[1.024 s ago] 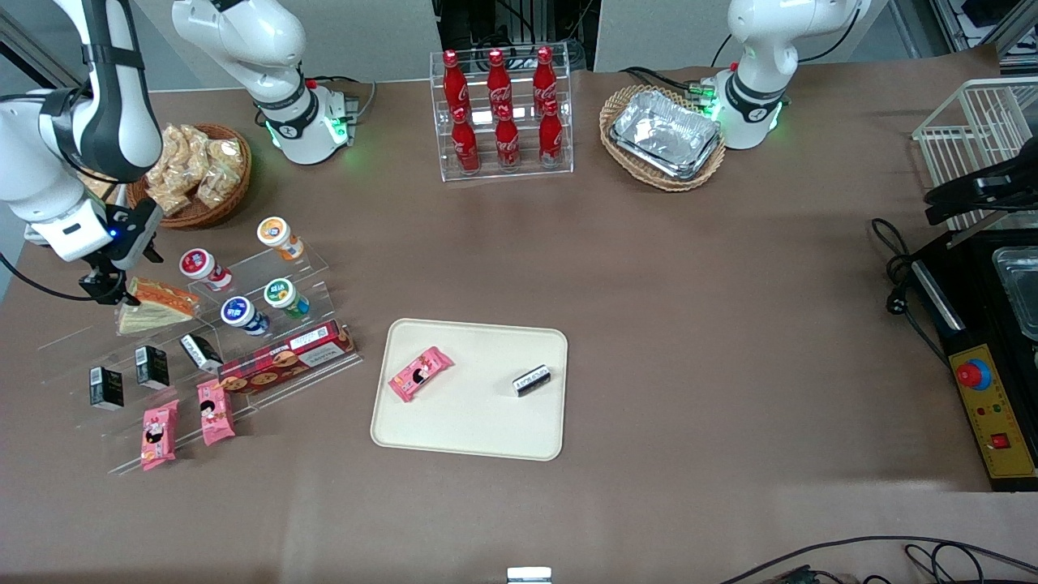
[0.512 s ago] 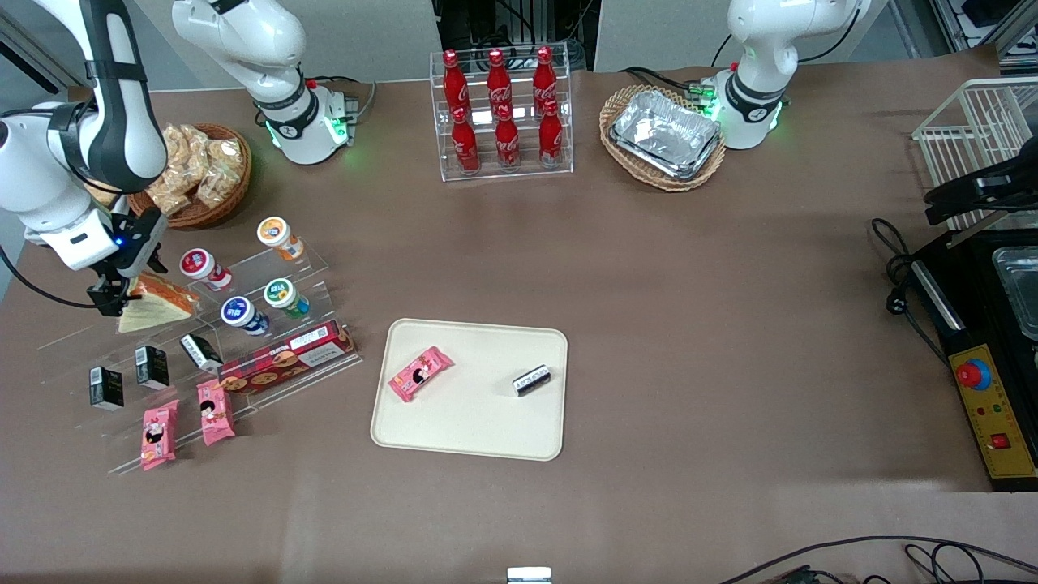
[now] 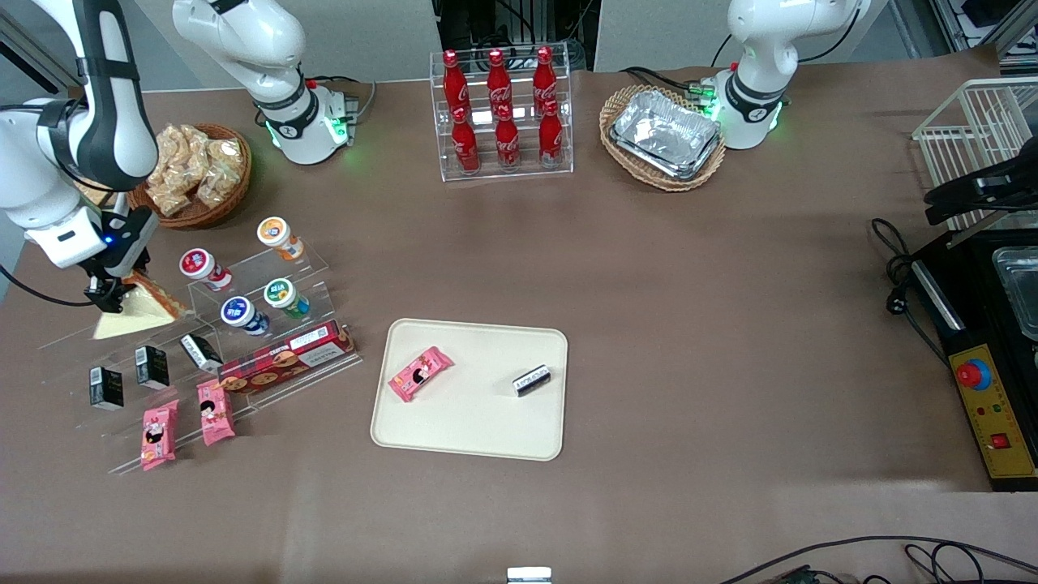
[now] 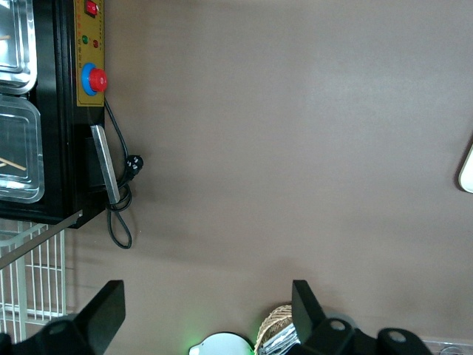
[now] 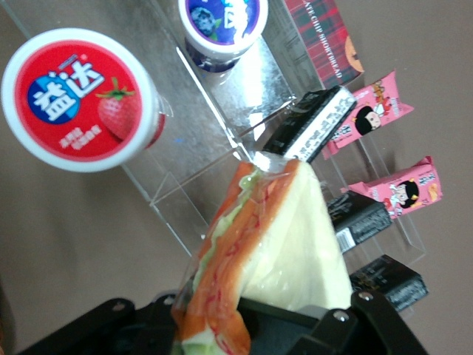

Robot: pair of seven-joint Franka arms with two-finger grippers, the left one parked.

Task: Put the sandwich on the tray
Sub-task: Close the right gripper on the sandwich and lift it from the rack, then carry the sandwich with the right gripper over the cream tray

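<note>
The sandwich (image 3: 136, 313), a cream bread wedge with an orange-red filling edge in clear wrap, hangs tilted over the upper step of the clear display shelf (image 3: 268, 268), at the working arm's end of the table. My right gripper (image 3: 109, 294) is shut on its thick filling end. The wrist view shows the sandwich (image 5: 284, 244) running out from between the dark fingers of the gripper (image 5: 236, 329). The cream-beige tray (image 3: 474, 430) lies flat mid-table, well apart, nearer the front camera, carrying a pink snack packet (image 3: 420, 374) and a small black box (image 3: 532, 380).
The shelf holds yoghurt cups (image 3: 197, 264), small black boxes (image 3: 105, 387), a plaid biscuit box (image 3: 285, 357) and pink packets (image 3: 159, 434). A snack basket (image 3: 195, 174) stands just past the gripper. A cola bottle rack (image 3: 503, 113) and a basket of foil trays (image 3: 663, 134) stand farther away.
The gripper came down onto the sandwich and closed on it. The sandwich has since tipped up and shifted with the gripper toward the working arm's edge of the table.
</note>
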